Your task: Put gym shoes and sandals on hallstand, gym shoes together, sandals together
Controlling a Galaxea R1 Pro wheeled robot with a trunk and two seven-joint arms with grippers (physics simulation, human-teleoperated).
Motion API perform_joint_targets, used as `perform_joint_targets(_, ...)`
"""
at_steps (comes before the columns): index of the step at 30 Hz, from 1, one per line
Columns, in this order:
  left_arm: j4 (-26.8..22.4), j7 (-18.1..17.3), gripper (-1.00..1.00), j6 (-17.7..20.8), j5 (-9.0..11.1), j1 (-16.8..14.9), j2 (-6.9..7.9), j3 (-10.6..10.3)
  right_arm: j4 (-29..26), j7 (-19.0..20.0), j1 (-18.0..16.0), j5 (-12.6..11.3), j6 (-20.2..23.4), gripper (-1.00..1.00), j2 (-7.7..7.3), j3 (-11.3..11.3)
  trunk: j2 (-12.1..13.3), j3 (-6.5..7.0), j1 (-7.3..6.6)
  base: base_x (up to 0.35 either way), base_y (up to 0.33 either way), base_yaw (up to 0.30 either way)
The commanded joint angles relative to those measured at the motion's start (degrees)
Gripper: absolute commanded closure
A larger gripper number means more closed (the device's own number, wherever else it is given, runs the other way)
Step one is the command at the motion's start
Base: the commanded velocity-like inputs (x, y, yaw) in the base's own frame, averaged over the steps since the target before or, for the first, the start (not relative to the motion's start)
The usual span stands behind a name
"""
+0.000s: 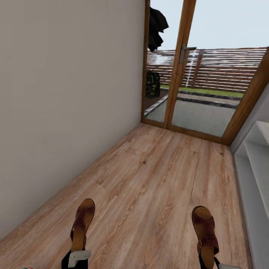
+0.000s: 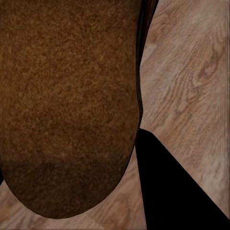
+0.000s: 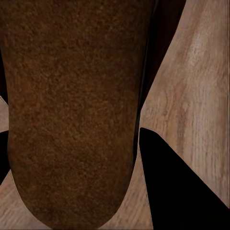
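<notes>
Holding one sandal each, left end effector [image 1: 76, 257] gripping the left sandal [image 1: 82, 224] by its heel, right end effector [image 1: 209, 263] gripping the right sandal [image 1: 205, 229], both above the corridor floor [image 1: 149, 179], hallstand [image 1: 254, 175] along the right, glass door [image 1: 194, 74] far ahead.

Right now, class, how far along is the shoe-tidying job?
Done: nothing visibly on the hallstand, whose visible shelves are bare. In hand: a sandal at the left pincer and the other sandal at the right, both apparently gripped. Left: racking the sandals together, then the gym shoes.
</notes>
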Motion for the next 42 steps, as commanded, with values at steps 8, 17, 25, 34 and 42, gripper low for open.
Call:
perform_joint_targets(8,-0.02,0.19,1.00,-0.12,-0.02,-0.02,-0.04,-0.17,-0.07,0.40,-0.03,0.37,-0.09,1.00,0.09,-0.35,-0.01,0.53,0.00,0.185,0.000,-0.223)
perform_joint_targets(17,-0.01,0.19,1.00,-0.11,0.07,-0.02,-0.06,-0.19,-0.07,0.40,-0.03,0.37,-0.16,1.00,0.12,-0.35,-0.01,1.17,0.00,0.331,0.000,-0.211)
perform_joint_targets(25,0.00,0.19,1.00,-0.12,0.07,-0.02,-0.03,-0.19,-0.07,0.40,-0.03,0.41,-0.16,1.00,0.17,-0.35,-0.01,1.75,0.00,0.338,0.000,-0.204)
perform_joint_targets(34,0.00,0.19,1.00,-0.09,0.16,-0.02,0.02,-0.19,-0.07,0.40,-0.03,0.44,-0.16,1.00,0.18,-0.35,-0.01,2.26,0.00,0.338,0.000,-0.158)
perform_joint_targets(42,0.02,0.19,1.00,-0.08,0.09,-0.02,0.02,-0.19,-0.07,0.44,-0.03,0.45,-0.13,1.00,0.13,-0.37,-0.01,2.30,0.00,0.338,0.000,-0.014)
